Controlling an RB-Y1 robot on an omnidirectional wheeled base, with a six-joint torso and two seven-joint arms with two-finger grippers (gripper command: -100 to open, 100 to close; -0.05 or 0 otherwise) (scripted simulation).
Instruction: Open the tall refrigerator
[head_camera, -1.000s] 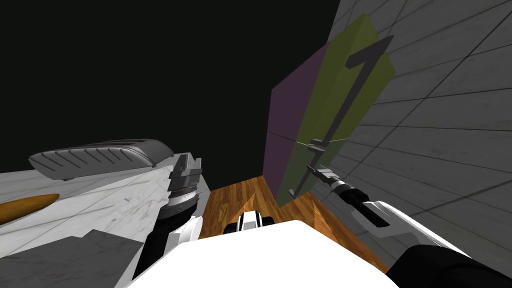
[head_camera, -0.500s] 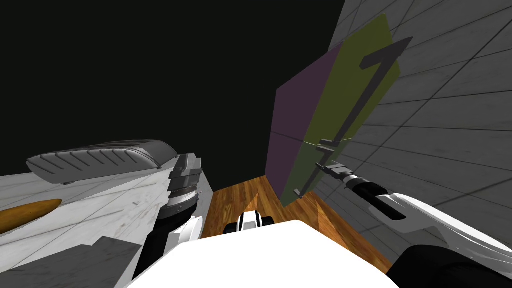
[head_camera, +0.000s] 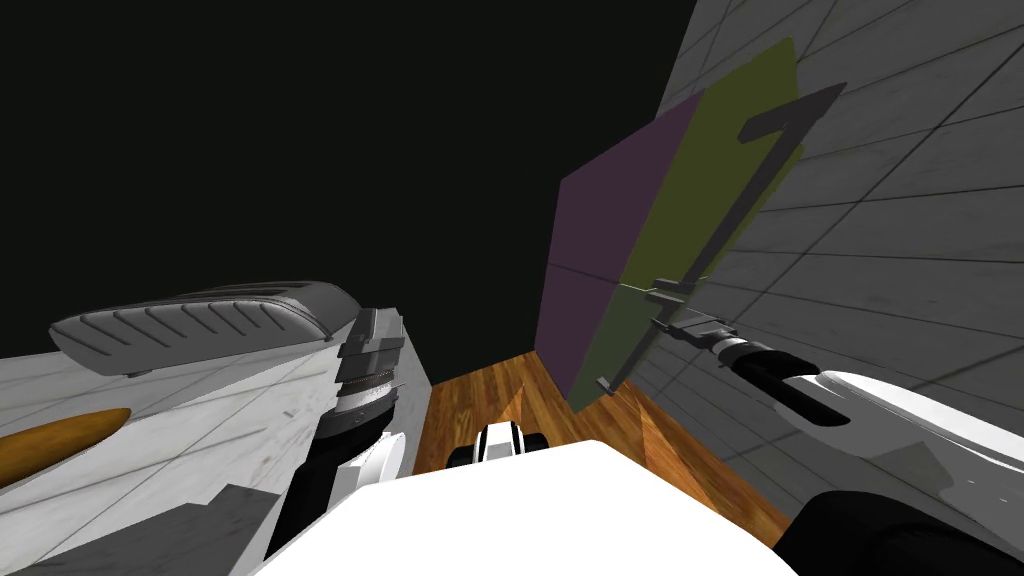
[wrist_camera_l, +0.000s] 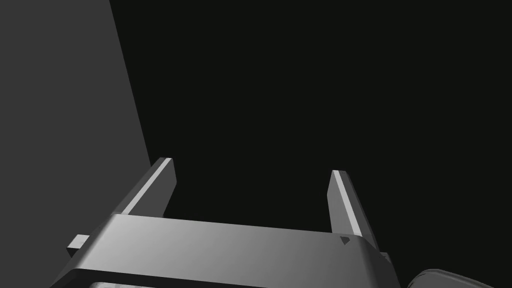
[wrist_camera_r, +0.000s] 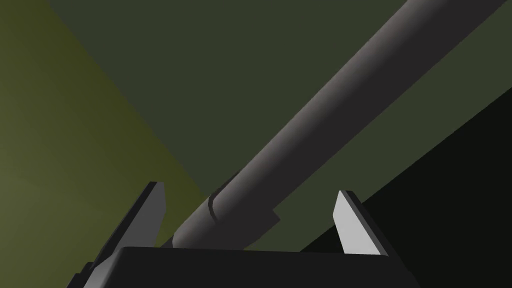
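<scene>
Wood flooring (head_camera: 500, 390) is running up to the tall refrigerator (head_camera: 670, 230), olive-fronted, standing against the grey tiled wall (head_camera: 900, 220). Right gripper (wrist_camera_r: 248, 192) is straddling its dark lower handle (wrist_camera_r: 320, 115), fingers spread wide (not yet pinching). Left gripper (wrist_camera_l: 252, 167) is hanging wide too, beside the marble counter (head_camera: 200, 420).

The tall, box-shaped refrigerator (head_camera: 610, 240), olive-green on its front and purple on its side, stands upright on the wooden floor (head_camera: 500, 400) against the grey tiled wall (head_camera: 900, 200). A thin seam splits its front into two doors. The upper door carries a long dark grey bar handle (head_camera: 745, 190) and the lower door a shorter dark grey bar handle (head_camera: 630, 350); both doors look flush with the body.
</scene>
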